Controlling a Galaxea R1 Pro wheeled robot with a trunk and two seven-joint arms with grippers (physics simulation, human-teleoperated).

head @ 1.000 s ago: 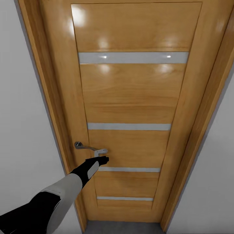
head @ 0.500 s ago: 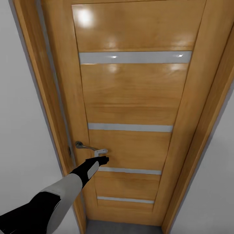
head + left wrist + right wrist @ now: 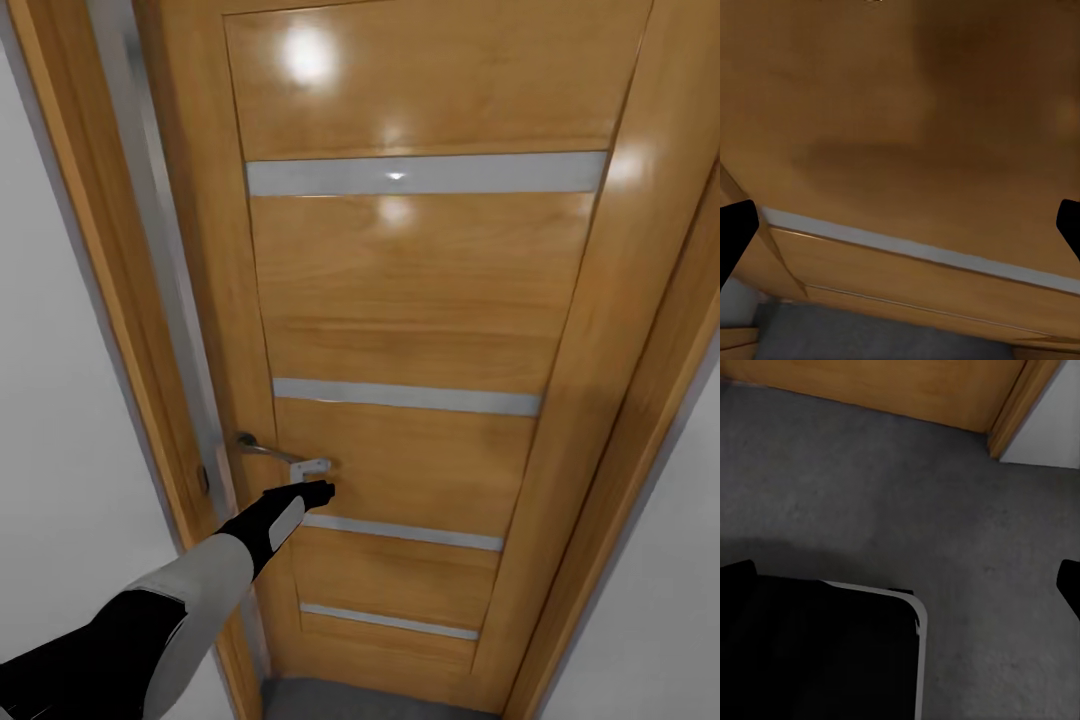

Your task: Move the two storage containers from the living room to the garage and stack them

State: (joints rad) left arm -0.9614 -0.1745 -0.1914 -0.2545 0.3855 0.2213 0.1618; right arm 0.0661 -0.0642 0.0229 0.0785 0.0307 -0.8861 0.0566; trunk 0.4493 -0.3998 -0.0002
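The two storage containers are out of view. I face a glossy wooden door with pale horizontal strips. My left gripper is held against the door just below the metal lever handle. In the left wrist view its fingertips stand far apart at the picture's edges, so the left gripper is open and empty, with door panel close in front. My right gripper is open too, hanging over dark grey rough floor.
The door stands slightly ajar, with a pale gap along the left door frame. White walls flank the frame on both sides. My dark base shows below the right gripper, near the door's bottom edge.
The door has swung a little further away, and the gap along its handle side has widened. My left gripper stays pressed under the handle.
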